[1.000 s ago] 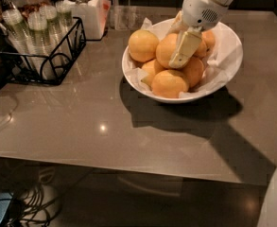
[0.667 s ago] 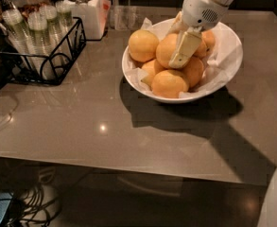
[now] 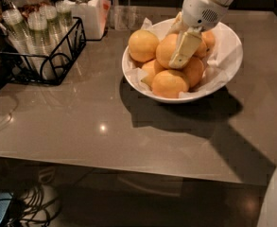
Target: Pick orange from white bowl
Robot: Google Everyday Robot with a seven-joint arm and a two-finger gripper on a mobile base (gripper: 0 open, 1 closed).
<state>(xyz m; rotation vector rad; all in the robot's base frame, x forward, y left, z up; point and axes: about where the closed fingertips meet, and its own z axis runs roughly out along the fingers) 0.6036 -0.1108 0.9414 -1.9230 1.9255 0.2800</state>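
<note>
The white bowl (image 3: 230, 48), lined with crumpled white paper, stands on the grey table at the upper right and holds several oranges. My gripper (image 3: 179, 51) reaches down into it from the upper right on a white arm. It sits at the middle orange (image 3: 165, 48), with a cream part lying across that orange's right side. Other oranges lie at the left (image 3: 142, 45), at the front (image 3: 168, 83) and to the right (image 3: 194, 71) of it.
A black wire rack (image 3: 57, 56) with several clear glasses stands at the upper left. A white lidded jar (image 3: 86, 11) stands behind it. The table's front edge (image 3: 128, 164) runs across the lower part. Cables (image 3: 29, 207) lie on the floor.
</note>
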